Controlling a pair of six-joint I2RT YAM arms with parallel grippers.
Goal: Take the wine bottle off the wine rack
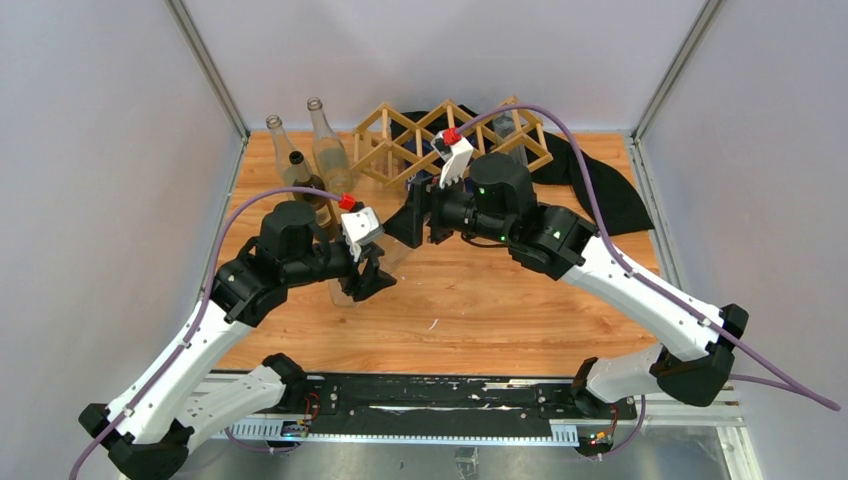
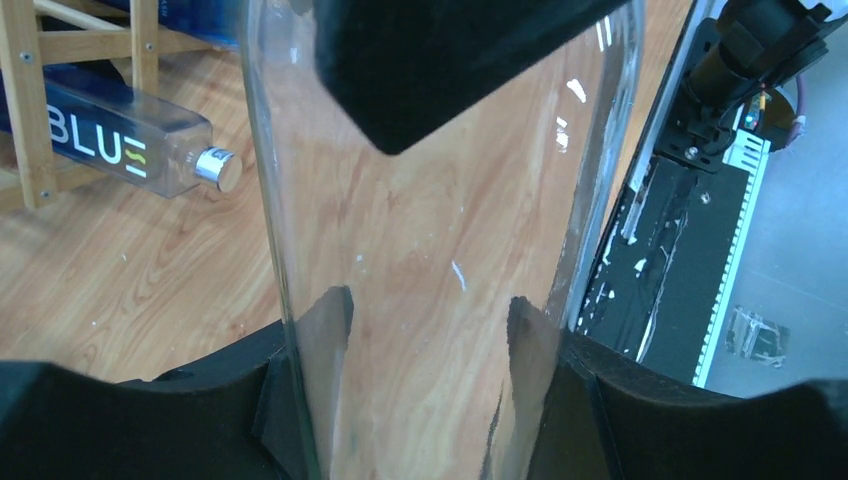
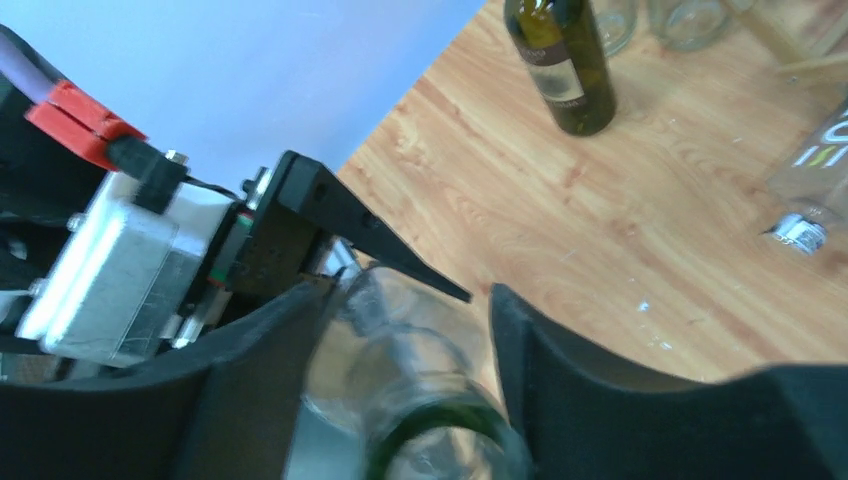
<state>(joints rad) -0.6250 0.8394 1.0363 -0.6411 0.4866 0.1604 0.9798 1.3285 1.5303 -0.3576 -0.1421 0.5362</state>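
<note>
A clear glass wine bottle (image 1: 392, 252) is held off the table between both arms, in front of the light-wood lattice wine rack (image 1: 450, 135). My left gripper (image 1: 368, 272) is shut on the bottle's wide body (image 2: 440, 220), with both pads pressed on the glass. My right gripper (image 1: 412, 215) is round the bottle's neck end (image 3: 440, 400), and its fingers are not yet on the glass near the mouth. The bottle is clear of the rack. A square clear bottle with a blue label (image 2: 110, 150) still lies in the rack (image 2: 25, 110).
A dark green bottle (image 1: 305, 180) and two clear bottles (image 1: 325, 145) stand at the back left. A black cloth (image 1: 600, 180) lies behind and right of the rack. Grey walls close in the left, back and right sides.
</note>
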